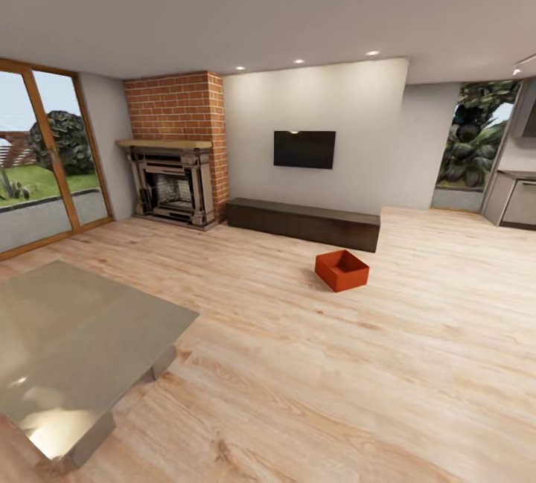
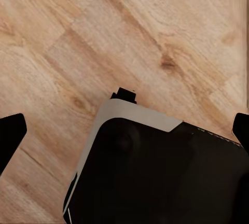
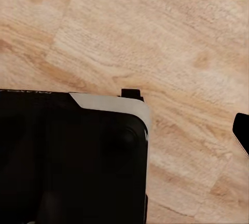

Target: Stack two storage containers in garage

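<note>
One storage container [image 1: 342, 269], orange-red and lidless, sits on the light wood-plank floor [image 1: 313, 364] of the living room, a little right of the middle of the head view. It rests turned at an angle, one corner toward the camera, open side up. Just behind it, near but apart, a long low dark bench [image 1: 303, 222] runs along the foot of the pale wall, and a black television [image 1: 304, 149] hangs on that wall above the bench. To the left of the bench stands a red-brick fireplace [image 1: 177, 148] with a dark surround. At the far left of the frame a glass door with a wooden frame [image 1: 45, 163] looks out onto greenery. The lower left corner is taken by a low grey desk [image 1: 67, 341] with a glossy top, well apart from the container. At the right edge a window shows foliage, beside grey cabinets [image 1: 515, 199].

In the left wrist view the left pincer [image 2: 124, 130] points down at wood planks, over the robot's black, grey-trimmed base [image 2: 155, 177]; dark fingertips [image 2: 10, 133] stand at opposite edges of the frame, so it is spread wide and holds nothing. In the right wrist view the right pincer shows as a single dark fingertip [image 3: 241, 128] at the frame's right edge, above the same floor and base [image 3: 72, 156]; from that alone I cannot tell how its jaws stand.
</note>
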